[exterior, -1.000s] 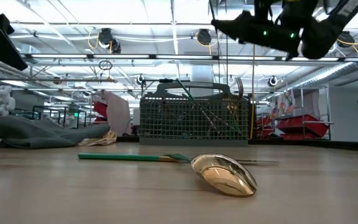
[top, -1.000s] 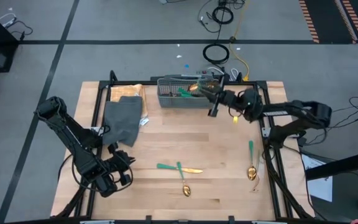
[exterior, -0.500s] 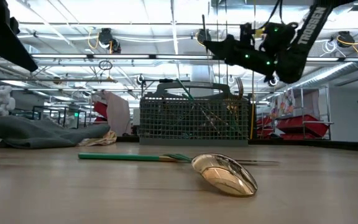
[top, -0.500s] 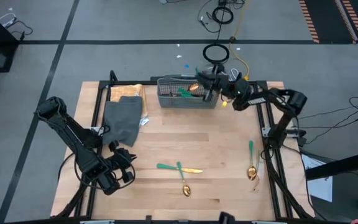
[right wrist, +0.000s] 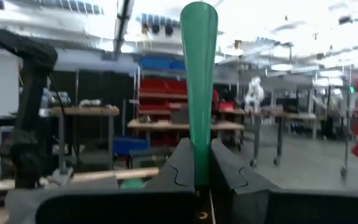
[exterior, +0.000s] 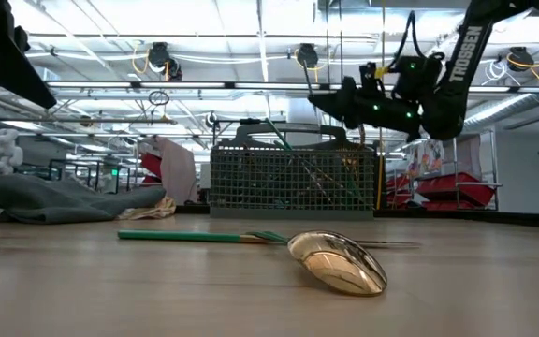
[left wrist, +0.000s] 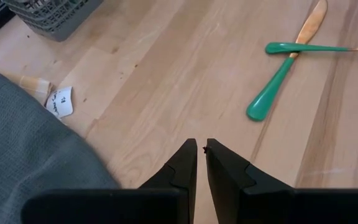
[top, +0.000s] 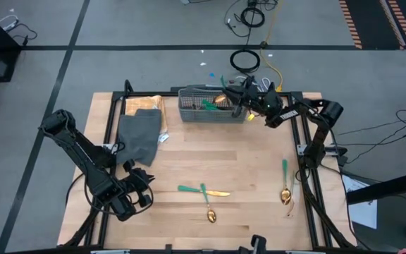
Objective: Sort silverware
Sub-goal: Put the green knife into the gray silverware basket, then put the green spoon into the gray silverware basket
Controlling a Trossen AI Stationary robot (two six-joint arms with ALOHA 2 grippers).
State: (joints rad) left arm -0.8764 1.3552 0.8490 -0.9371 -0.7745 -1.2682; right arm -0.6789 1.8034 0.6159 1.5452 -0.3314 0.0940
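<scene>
White capital letters reading "TROSSEN" run along the dark arm link (exterior: 463, 51) that slants down from the upper right in the low view. A small white paper tag (left wrist: 59, 102) lying on the wooden tabletop (left wrist: 166, 87) carries dark handwriting too small to read

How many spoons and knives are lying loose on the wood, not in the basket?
Spoons: 2 (the other one lies apart)
Knives: 1
Total: 3
</scene>
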